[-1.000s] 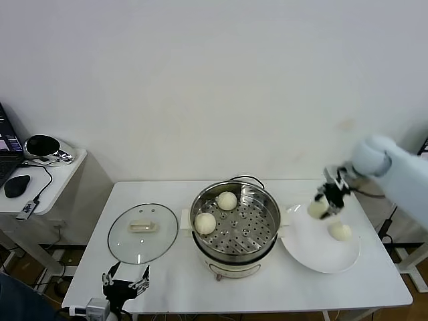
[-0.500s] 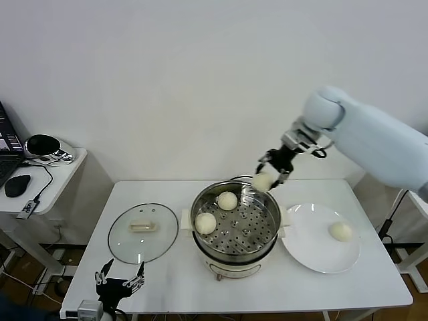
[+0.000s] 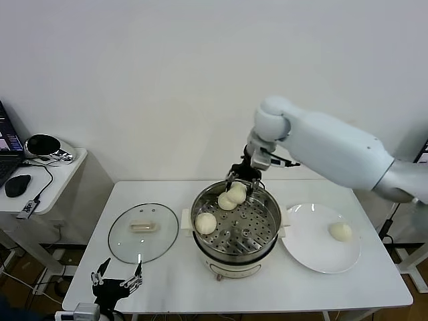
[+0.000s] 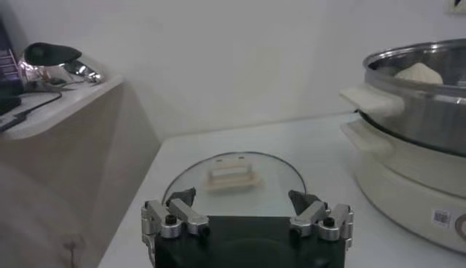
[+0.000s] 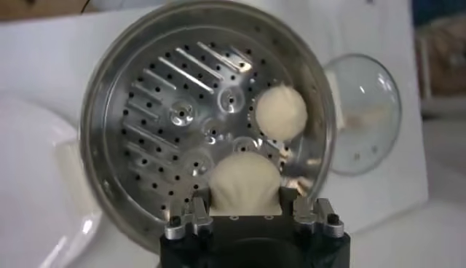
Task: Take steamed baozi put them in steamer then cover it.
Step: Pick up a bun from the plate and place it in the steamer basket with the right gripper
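Observation:
The steel steamer (image 3: 266, 235) stands mid-table on its cream base. Two baozi lie on its tray, one at the left (image 3: 205, 223) and one at the back (image 3: 225, 202). My right gripper (image 3: 239, 190) hangs over the steamer's back rim, shut on a third baozi (image 3: 238, 192). In the right wrist view this baozi (image 5: 245, 182) sits between the fingers above the tray (image 5: 167, 131), with one tray baozi (image 5: 281, 113) beyond it. A fourth baozi (image 3: 341, 231) lies on the white plate (image 3: 313, 249). The glass cover (image 3: 142, 232) lies flat left of the steamer. My left gripper (image 3: 118, 283) is open and empty, low by the table's front left edge.
In the left wrist view the cover (image 4: 233, 175) lies just beyond my open left gripper (image 4: 244, 198), and the steamer (image 4: 415, 109) is at the side. A side table (image 3: 40, 175) with a mouse and a shiny device stands left of the main table.
My right arm carried the baozi leftward from above the plate to above the steamer's back part. The left gripper shifted slightly higher and to the left.

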